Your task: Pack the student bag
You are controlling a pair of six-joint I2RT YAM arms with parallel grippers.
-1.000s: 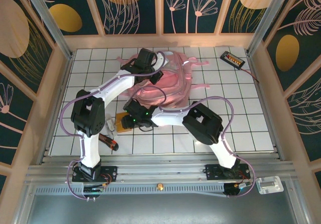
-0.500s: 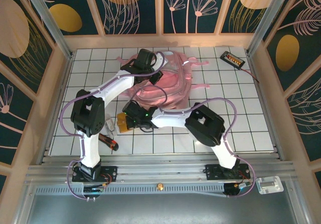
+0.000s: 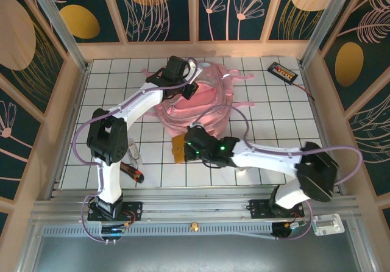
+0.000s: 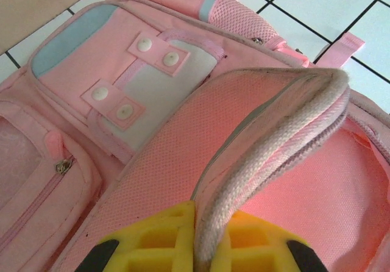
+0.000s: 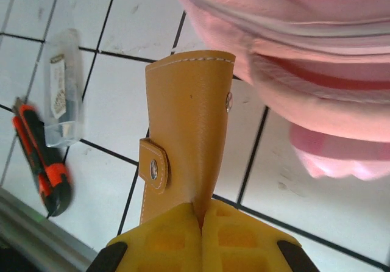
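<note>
Near-left of student bag [image 3: 207,110]: utility knife [image 5: 41,162] and clear plastic case [image 5: 62,89], flat on tiled table [image 3: 274,101], well apart from the bag's mouth. At the bag's far-left side, left gripper [image 4: 196,247] pinched tight on the zip-edged flap [image 4: 268,138], raised, likely to keep the main compartment gaping. Just near of the mouth, right gripper [image 5: 201,238] clamped on tan leather snap pouch [image 5: 186,125], free end aimed left past the bag's near side, apparently not yet lined up for insertion. Bag at far middle of table, flat, front pockets up. Mouth toward the near edge; long axis seemingly near-left to far-right, straps trailing right.
</note>
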